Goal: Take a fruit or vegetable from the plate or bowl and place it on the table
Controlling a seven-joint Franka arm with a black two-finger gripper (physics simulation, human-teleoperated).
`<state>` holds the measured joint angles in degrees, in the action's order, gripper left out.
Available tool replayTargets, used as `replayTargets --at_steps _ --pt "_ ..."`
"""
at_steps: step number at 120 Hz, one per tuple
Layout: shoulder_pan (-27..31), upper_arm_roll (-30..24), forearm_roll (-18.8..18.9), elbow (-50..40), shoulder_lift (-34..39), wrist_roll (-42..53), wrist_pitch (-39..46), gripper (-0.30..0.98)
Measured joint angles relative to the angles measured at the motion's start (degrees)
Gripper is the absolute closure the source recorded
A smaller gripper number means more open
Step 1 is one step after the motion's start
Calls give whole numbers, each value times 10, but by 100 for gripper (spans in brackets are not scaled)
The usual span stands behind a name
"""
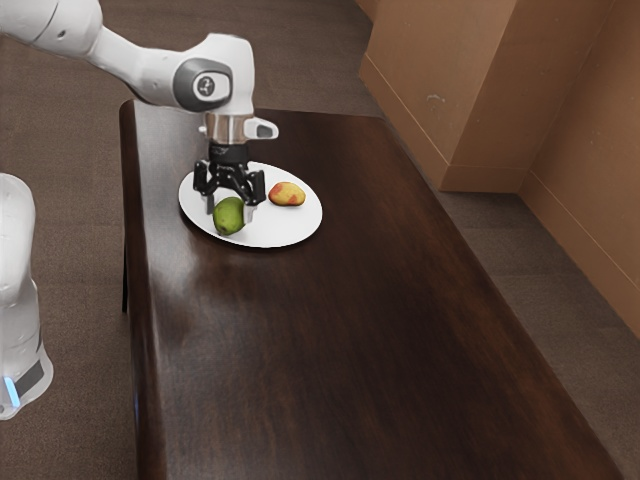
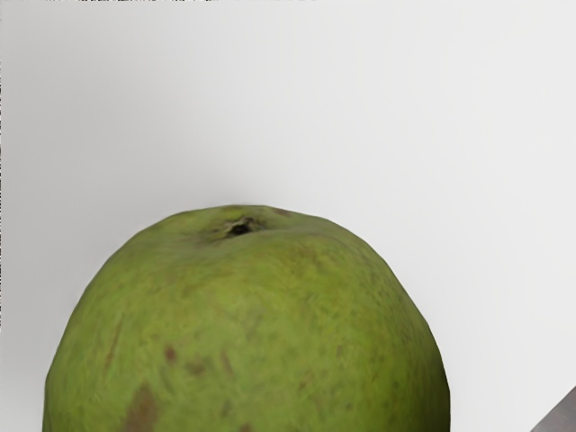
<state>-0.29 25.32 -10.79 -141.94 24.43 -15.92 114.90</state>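
While opened wide at the claw, straddles a rounded green fruit (brown-flecked, with one dark dimple) on the white plate, gripping nothing.

Looking closely at a green fruit, large and rounded, cut off partway by the view's edge. Marked near the fruit's outline by a small hollow with a dark centre. Speckled across the skin with reddish-brown spots, a thin streak and a larger brown blotch. Backed around the fruit by a smooth white plate, shaded softly grey in parts. Bordered, apart from the fruit, by a grey-brown wedge, too small to identify.
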Motion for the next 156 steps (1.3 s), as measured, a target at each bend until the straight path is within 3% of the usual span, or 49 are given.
replayTargets --at_steps 47,68,113,127,140,156 --pt "-1 0 -4 5 -18 -25 6 1" --pt "-1 0 -4 5 -20 -33 10 16" --pt "-4 -3 -5 11 -24 -45 19 28" --pt "-9 -81 -7 64 -5 -54 21 28" --pt "-35 -176 -34 115 -25 -70 22 28" --pt "-123 -205 -64 215 -121 -91 23 28"
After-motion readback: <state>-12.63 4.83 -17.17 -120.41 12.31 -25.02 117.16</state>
